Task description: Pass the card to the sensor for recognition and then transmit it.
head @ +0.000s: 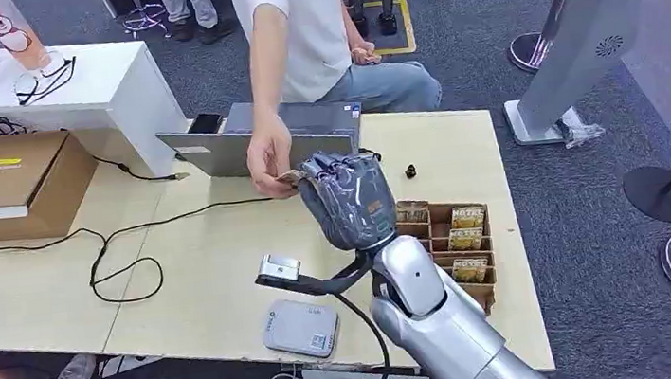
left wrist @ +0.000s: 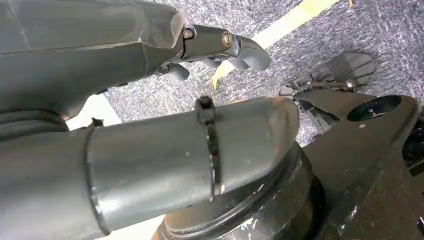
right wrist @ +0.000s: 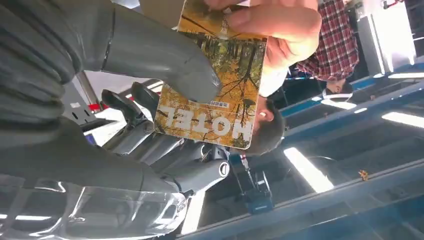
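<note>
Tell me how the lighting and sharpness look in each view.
Head view: even, soft light, sharp. Right wrist view: bright ceiling strips glare behind the card, whose HOTEL print stays legible, held by right hand and person's hand. Left wrist view: left hand sharp, carpet softer.

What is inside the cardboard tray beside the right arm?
The cardboard tray holds several yellow-printed cards standing in its compartments. The right arm covers its near-left part, so what lies there cannot be seen.

Table (head: 225, 259) is viewed from high, facing forward and down. Floor is faced closely from the left wrist. Card (right wrist: 215, 95) is shared by head and right-wrist views.
</note>
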You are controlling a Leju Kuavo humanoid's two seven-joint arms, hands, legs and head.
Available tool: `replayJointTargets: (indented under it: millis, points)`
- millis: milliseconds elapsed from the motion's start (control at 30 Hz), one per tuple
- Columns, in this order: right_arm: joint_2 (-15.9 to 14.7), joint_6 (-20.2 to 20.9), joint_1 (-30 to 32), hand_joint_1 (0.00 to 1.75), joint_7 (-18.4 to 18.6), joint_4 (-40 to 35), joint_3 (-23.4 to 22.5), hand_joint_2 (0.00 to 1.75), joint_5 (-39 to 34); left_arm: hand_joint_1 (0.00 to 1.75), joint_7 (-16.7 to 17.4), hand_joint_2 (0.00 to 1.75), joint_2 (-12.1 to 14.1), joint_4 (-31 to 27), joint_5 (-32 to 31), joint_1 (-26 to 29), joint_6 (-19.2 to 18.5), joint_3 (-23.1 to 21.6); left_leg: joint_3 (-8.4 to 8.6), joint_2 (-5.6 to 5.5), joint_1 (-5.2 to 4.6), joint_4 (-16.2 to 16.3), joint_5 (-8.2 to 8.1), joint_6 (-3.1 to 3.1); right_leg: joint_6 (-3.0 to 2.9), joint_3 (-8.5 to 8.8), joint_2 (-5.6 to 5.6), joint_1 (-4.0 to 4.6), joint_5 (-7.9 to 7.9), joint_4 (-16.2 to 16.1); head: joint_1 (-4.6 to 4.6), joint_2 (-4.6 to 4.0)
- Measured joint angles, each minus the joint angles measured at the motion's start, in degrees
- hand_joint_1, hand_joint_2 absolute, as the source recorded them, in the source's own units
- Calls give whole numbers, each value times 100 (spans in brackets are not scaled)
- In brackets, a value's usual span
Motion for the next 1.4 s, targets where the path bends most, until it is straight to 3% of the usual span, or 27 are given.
replayJointTargets:
  millis: [800,833,867,1233,1267,1400]
  points:
    - [74,11,-296,175,-61,599,-39,175,-229,0,-79,0,63,0,111,64,-35,168,-1,-1,0,0,0,0,0,0,-1,0,1,0,0,0]
    - [74,9,-308,52,-59,632,-42,175,-234,0,-81,0,63,0,107,64,-35,168,-1,-1,0,0,0,0,0,0,0,0,1,0,0,0]
    - [74,7,-318,0,-57,664,-44,175,-236,0,-88,0,66,0,98,64,-35,168,-1,-1,0,0,0,0,0,0,-1,0,1,0,0,0]
    - [114,-4,-402,0,-24,938,-125,175,-304,0,-105,0,68,0,63,64,-37,168,-2,-1,0,0,0,0,0,0,0,0,1,1,0,0]
    - [114,-11,-405,0,-24,957,-127,0,-304,0,-105,0,68,0,61,64,-37,168,-2,-1,0,0,0,0,0,0,0,0,1,0,0,0]
    - [114,-28,-406,0,-57,981,-138,0,-334,0,-105,0,77,0,107,65,-37,173,-2,-1,0,0,0,0,0,0,0,0,1,0,0,0]
